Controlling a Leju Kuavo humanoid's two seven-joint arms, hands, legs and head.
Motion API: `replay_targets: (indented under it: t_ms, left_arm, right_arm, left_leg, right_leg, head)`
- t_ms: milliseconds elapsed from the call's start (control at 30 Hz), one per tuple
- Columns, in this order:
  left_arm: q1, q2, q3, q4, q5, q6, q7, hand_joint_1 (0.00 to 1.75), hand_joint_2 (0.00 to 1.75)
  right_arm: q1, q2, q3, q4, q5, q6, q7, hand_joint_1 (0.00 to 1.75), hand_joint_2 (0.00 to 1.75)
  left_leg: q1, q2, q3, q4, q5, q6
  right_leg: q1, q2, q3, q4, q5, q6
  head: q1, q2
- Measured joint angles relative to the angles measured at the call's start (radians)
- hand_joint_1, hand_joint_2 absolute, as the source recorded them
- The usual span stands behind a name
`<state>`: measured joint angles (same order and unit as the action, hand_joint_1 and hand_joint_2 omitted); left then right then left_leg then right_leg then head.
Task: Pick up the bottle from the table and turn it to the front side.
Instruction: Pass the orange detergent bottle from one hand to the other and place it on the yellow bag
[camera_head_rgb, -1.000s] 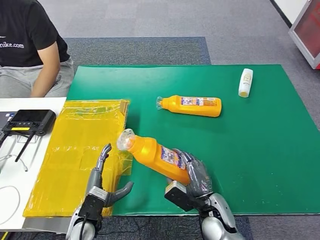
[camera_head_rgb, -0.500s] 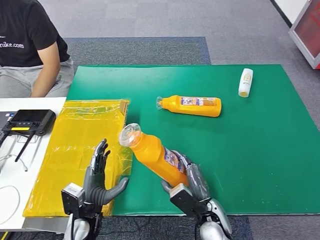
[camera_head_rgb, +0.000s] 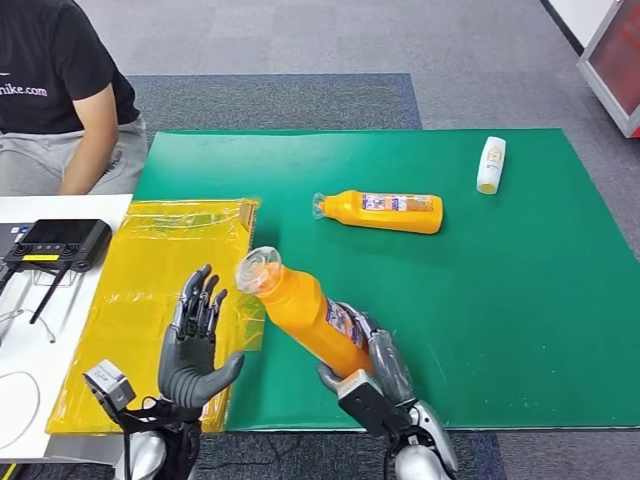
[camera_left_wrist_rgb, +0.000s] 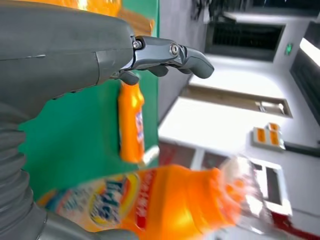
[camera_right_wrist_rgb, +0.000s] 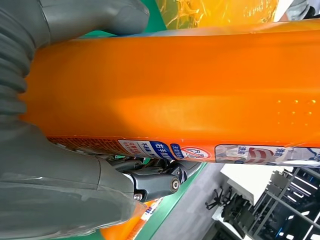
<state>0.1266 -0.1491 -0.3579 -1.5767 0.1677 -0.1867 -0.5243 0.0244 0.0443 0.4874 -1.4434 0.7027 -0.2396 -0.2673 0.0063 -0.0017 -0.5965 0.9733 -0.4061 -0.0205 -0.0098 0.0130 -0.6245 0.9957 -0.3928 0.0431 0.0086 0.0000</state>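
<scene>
**Bottle lifted in right hand, left hand open beside it**

The right hand (camera_head_rgb: 373, 365) is clamped around the lower body of the orange bottle (camera_head_rgb: 306, 310), thumb on one side and fingers (camera_right_wrist_rgb: 158, 182) wrapped round the other. The bottle is raised off the green mat (camera_head_rgb: 490, 300) and tilted, its clear cap pointing up and toward the robot's left, over the edge of the yellow plastic sheet (camera_head_rgb: 151, 290). A printed label shows on the side facing the left wrist camera; the picture is blurred there, so I cannot tell whether that is the front face.

The left hand (camera_head_rgb: 195, 345) holds nothing: palm upright and turned toward the bottle, fingers apart, thumb out, just beside the bottle's neck without touching it.

A second orange bottle (camera_head_rgb: 381, 211) lies on its side farther back on the mat, and a small white bottle (camera_head_rgb: 491, 165) lies near the far right corner. A black controller (camera_head_rgb: 56, 243) rests on the white desk (camera_head_rgb: 23, 350) at left. A person in a black shirt (camera_head_rgb: 53, 70) sits behind it.
</scene>
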Motion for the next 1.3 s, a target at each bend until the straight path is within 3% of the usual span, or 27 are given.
replay_targets:
  t_ms: [367,900,1300]
  left_arm:
    - [-0.03,0.0,-0.011,-0.003,0.188,-0.122,0.099,0.0,1.75]
    - [-0.11,0.003,-0.046,0.037,0.243,-0.149,0.191,0.0,1.75]
    - [-0.181,0.025,-0.126,0.08,0.307,-0.222,0.262,0.0,1.75]
  right_arm:
    - [-0.014,0.021,0.025,0.016,-0.018,-0.064,-0.069,1.75,1.75]
    - [-0.027,0.034,0.045,0.03,-0.042,-0.086,-0.078,1.75,1.75]
    - [-0.055,0.037,0.076,0.082,0.071,-0.164,-0.065,1.75,1.75]
  left_leg:
    - [0.0,0.0,0.0,0.0,0.0,0.0]
    - [0.0,0.0,0.0,0.0,0.0,0.0]
    - [0.0,0.0,0.0,0.0,0.0,0.0]
  right_leg:
    - [0.0,0.0,0.0,0.0,0.0,0.0]
    - [0.0,0.0,0.0,0.0,0.0,0.0]
    - [0.0,0.0,0.0,0.0,0.0,0.0]
  head:
    - [0.0,0.0]
    - [0.0,0.0]
    - [0.0,0.0]
